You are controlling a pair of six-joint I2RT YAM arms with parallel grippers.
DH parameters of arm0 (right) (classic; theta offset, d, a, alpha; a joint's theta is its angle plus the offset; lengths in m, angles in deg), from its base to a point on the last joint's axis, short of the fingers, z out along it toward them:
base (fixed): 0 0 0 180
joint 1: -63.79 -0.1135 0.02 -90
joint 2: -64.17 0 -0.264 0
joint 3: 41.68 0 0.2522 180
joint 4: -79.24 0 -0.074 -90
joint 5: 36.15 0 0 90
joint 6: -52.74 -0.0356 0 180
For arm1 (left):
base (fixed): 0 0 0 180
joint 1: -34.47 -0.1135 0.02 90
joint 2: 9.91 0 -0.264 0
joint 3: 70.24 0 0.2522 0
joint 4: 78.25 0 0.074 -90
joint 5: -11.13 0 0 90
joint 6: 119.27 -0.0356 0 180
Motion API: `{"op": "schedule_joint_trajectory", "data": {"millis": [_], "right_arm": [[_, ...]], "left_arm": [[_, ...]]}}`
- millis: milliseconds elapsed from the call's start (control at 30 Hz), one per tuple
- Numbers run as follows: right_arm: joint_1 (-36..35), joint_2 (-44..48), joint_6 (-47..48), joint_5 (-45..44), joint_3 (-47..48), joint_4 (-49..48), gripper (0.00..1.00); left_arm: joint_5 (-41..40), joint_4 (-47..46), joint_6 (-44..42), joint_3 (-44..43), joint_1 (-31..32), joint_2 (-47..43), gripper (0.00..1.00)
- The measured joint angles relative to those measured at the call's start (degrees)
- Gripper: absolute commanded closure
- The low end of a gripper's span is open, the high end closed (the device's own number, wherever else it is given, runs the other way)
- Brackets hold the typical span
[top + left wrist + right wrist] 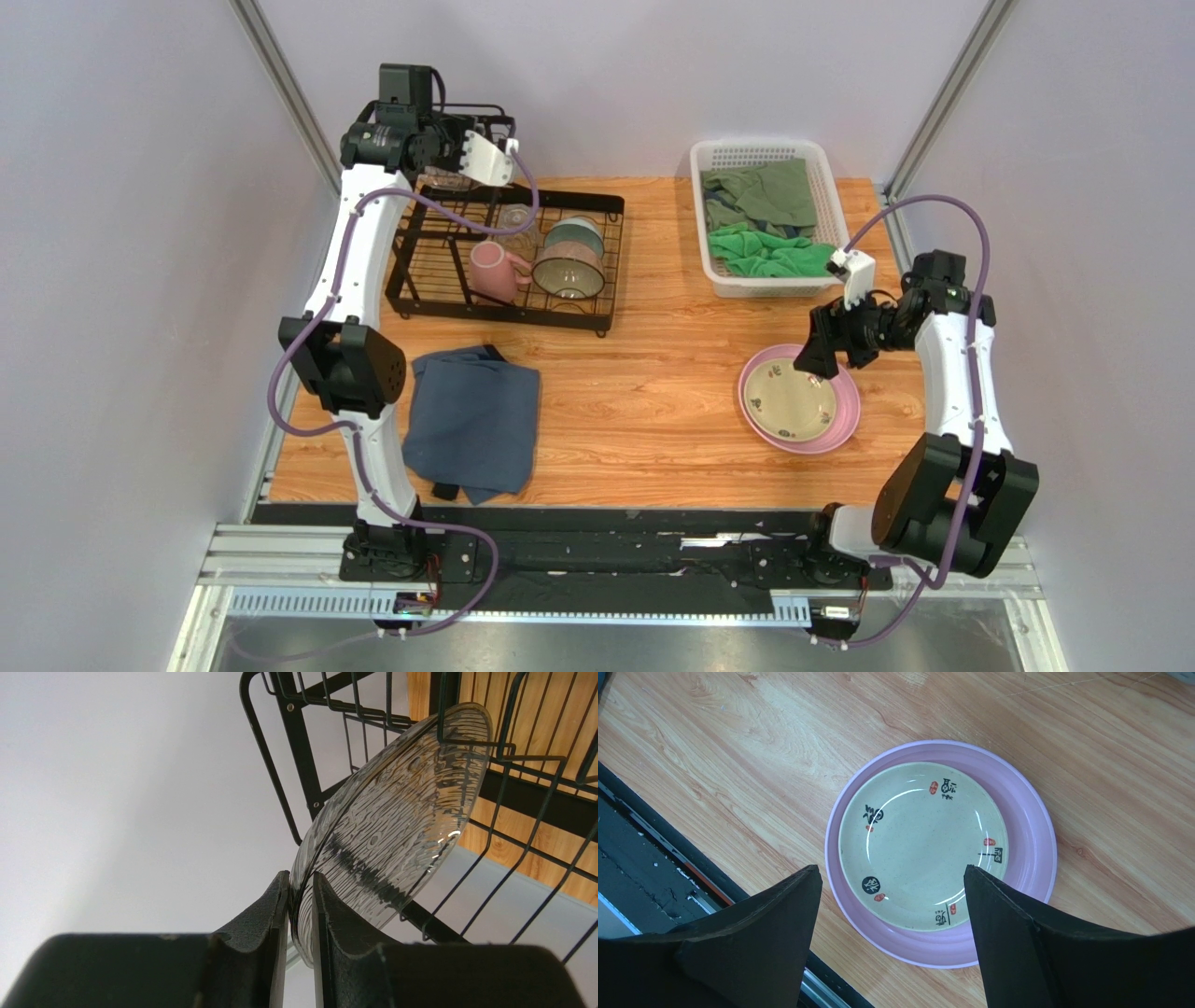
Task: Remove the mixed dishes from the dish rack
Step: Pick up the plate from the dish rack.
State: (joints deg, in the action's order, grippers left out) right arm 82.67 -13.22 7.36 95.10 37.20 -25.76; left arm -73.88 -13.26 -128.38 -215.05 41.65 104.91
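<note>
The left hand (300, 882) is clamped on the rim of a clear rippled glass dish (400, 812) standing on edge in the black wire dish rack (304, 756). Drawing it out seems the step in hand, and the next move calls for lifting it clear of the wires. The right hand (892, 873), fingers apart, hangs over the small cream plate (920, 833) nested in the large pink plate (1036, 875) on the table (724, 763).

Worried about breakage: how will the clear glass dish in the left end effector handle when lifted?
Likely rigid but fragile: the clear glass dish looks thin. Pinched only at its rim by the left end effector, it may slip or swing. The dish rack wires cross its upper edge, so it could snag.
</note>
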Motion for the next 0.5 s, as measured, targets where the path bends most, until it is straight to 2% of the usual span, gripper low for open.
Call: {"op": "schedule_joint_trajectory", "data": {"millis": [500], "right_arm": [[0.0,6.62,2.19,0.0,-2.12,1.09,0.22]], "left_arm": [[-2.56,-4.59,6.99,3.34,1.03,-6.25,1.0]]}}
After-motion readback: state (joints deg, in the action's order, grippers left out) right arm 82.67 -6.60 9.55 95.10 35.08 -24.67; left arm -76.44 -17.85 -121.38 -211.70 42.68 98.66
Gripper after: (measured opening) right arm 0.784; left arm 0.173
